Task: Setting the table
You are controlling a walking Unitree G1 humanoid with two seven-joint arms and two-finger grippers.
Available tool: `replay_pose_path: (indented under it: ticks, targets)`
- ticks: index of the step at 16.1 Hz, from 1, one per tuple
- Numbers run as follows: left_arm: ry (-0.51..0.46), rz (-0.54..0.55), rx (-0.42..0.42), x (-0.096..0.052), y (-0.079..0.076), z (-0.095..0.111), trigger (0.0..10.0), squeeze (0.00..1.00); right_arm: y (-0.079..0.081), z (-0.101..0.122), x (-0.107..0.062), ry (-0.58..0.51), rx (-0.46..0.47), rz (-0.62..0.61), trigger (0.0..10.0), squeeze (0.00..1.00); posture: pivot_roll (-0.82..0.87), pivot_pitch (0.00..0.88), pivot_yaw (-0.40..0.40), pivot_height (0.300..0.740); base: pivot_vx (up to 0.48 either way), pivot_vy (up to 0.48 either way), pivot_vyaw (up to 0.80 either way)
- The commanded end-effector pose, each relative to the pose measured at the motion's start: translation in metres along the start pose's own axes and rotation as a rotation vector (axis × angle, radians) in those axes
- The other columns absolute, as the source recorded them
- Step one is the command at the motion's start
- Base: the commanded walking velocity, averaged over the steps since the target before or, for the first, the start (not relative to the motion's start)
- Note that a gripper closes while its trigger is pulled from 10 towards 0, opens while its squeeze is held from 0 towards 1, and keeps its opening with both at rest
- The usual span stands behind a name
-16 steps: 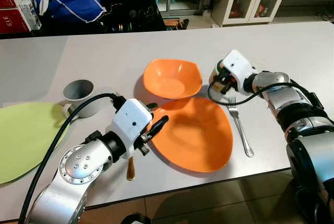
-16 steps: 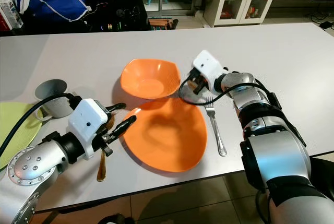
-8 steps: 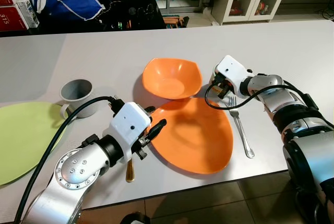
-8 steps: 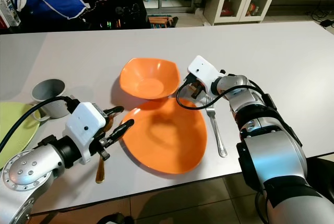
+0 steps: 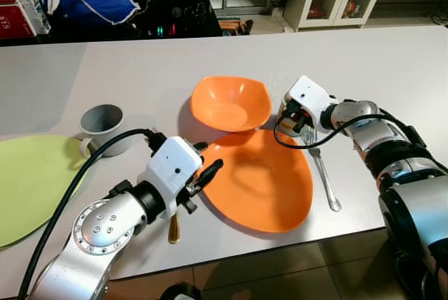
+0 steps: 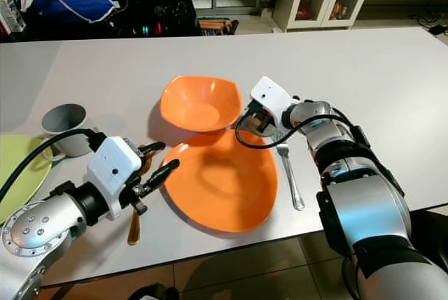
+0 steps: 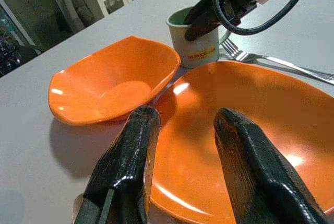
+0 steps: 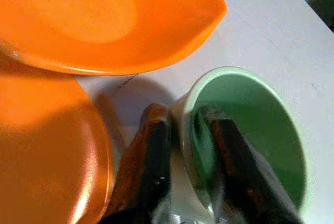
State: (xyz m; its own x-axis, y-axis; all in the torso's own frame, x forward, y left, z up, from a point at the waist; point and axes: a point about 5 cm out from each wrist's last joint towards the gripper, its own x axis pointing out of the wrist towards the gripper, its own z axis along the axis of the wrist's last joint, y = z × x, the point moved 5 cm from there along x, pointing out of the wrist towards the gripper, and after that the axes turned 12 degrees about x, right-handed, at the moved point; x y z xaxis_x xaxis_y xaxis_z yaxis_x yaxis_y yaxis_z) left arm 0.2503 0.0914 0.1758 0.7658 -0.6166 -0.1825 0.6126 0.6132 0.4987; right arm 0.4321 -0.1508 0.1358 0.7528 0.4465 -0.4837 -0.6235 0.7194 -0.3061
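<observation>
small red print on the side of the pale green cup (image 7: 195, 44), too blurred to read, white digits on a red box (image 5: 10, 17) beyond the bench at the far left, perhaps "3TS", uncertain

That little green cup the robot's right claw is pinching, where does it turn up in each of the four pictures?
Left eye view: green cup mostly hidden under the right gripper, by the fork's tines.
Right eye view: same spot, under the white wrist housing.
Left wrist view: cup far off, behind the orange plate.
Right wrist view: cup close up, rim between the fingers.
Shared landmark: orange bowl beside it.
</observation>
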Motion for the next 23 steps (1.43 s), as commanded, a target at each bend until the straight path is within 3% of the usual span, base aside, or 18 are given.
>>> replay_pose_path:
  ticks: [1, 6, 7, 8, 11, 14, 17, 18, 20, 21, 22, 23]
  targets:
    - [-0.008, -0.008, 0.0, -0.001, -0.002, 0.003, 10.0, 0.0, -0.002, -0.004, -0.001, 0.01, -0.009, -0.011, 10.0, 1.0, 0.19, 0.063, -0.023, 0.74, 0.0, 0.0, 0.0]
    - [-0.007, -0.002, -0.003, 0.0, -0.002, 0.003, 10.0, 0.0, -0.011, 0.001, -0.004, -0.007, -0.022, -0.07, 10.0, 1.0, 0.19, 0.06, -0.026, 0.74, 0.0, 0.0, 0.0]
    - [-0.01, -0.002, -0.003, 0.001, -0.001, 0.004, 10.0, 0.0, -0.015, 0.005, -0.005, -0.02, -0.027, -0.086, 10.0, 0.69, 0.19, 0.056, -0.026, 0.74, 0.0, 0.0, 0.0]
    - [-0.014, 0.0, -0.003, 0.002, -0.001, 0.005, 10.0, 0.0, -0.017, 0.009, -0.007, -0.038, -0.02, -0.089, 10.0, 0.0, 0.2, 0.049, -0.026, 0.74, 0.0, 0.0, 0.0]
    - [-0.039, 0.024, -0.02, 0.007, 0.004, 0.009, 10.0, 0.0, -0.022, 0.028, -0.014, -0.129, 0.067, -0.032, 10.0, 0.0, 0.19, 0.029, -0.027, 0.74, 0.0, 0.0, 0.0]
    - [-0.07, 0.069, -0.034, 0.019, 0.012, 0.01, 10.0, 0.0, -0.045, 0.062, -0.043, -0.354, 0.225, 0.032, 10.0, 0.0, 0.14, 0.0, -0.032, 0.74, 0.0, 0.0, 0.0]
    - [-0.062, 0.154, -0.067, 0.035, 0.023, 0.006, 10.0, 0.0, -0.064, 0.074, -0.069, -0.524, 0.306, -0.009, 10.0, 0.0, 0.08, 0.0, -0.033, 0.74, 0.0, 0.0, 0.0]
    - [-0.046, 0.227, -0.083, 0.04, 0.033, 0.001, 10.0, 0.0, -0.074, 0.083, -0.096, -0.696, 0.429, -0.126, 10.0, 0.0, 0.04, 0.0, -0.017, 0.74, 0.0, 0.0, 0.0]
    - [-0.045, 0.27, -0.083, 0.046, 0.041, -0.001, 10.0, 0.0, -0.077, 0.078, -0.12, -0.778, 0.494, -0.249, 10.0, 0.0, 0.0, 0.0, 0.004, 0.74, 0.0, 0.0, 0.0]
    - [-0.059, 0.298, -0.086, 0.051, 0.044, 0.001, 10.0, 0.0, -0.07, 0.056, -0.143, -0.796, 0.519, -0.429, 10.0, 0.0, -0.05, 0.0, 0.028, 0.74, 0.0, 0.0, -0.8]
    - [-0.065, 0.306, -0.092, 0.053, 0.044, 0.002, 10.0, 0.0, -0.067, 0.047, -0.153, -0.8, 0.541, -0.5, 10.0, 0.0, -0.05, 0.0, 0.031, 0.74, 0.0, 0.0, -0.8]
    - [-0.077, 0.31, -0.116, 0.058, 0.04, 0.003, 10.0, 0.0, -0.046, 0.018, -0.181, -0.776, 0.613, -0.689, 10.0, 0.0, -0.1, 0.0, 0.046, 0.74, 0.0, 0.0, -0.8]
